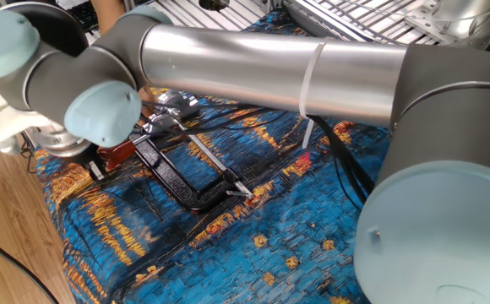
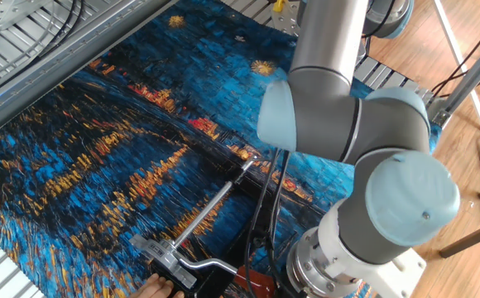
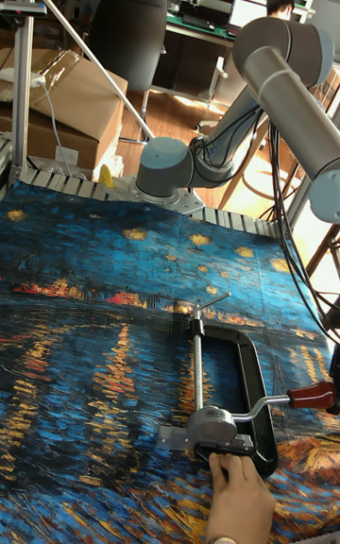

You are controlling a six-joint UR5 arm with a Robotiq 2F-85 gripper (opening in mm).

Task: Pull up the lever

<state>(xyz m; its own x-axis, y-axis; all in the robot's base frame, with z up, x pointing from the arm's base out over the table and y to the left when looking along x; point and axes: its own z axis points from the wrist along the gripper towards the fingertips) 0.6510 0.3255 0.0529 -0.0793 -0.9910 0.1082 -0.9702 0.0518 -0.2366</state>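
The lever (image 1: 117, 155) is a short silver bar with a red-orange sleeve (image 3: 311, 396) that sticks out sideways from a black-framed clamp (image 1: 174, 182). The clamp lies flat on the painted cloth. My gripper (image 1: 96, 170) sits right at the sleeve's outer end, with one dark finger (image 1: 98, 173) showing beside it. The wrist hides the jaws, so I cannot tell whether they are shut on the sleeve. In the other fixed view only a bit of the red sleeve (image 2: 255, 281) shows under the wrist. In the tall fixed view the gripper (image 3: 334, 387) is cut off by the right edge.
A person's hand (image 3: 241, 497) presses on the clamp's silver base (image 3: 212, 431). The clamp's long thin silver rod (image 3: 196, 360) runs across the cloth (image 2: 99, 157). My arm's big tube (image 1: 262, 63) spans above the table. The table edge and wooden floor (image 1: 8, 245) lie just beyond the gripper.
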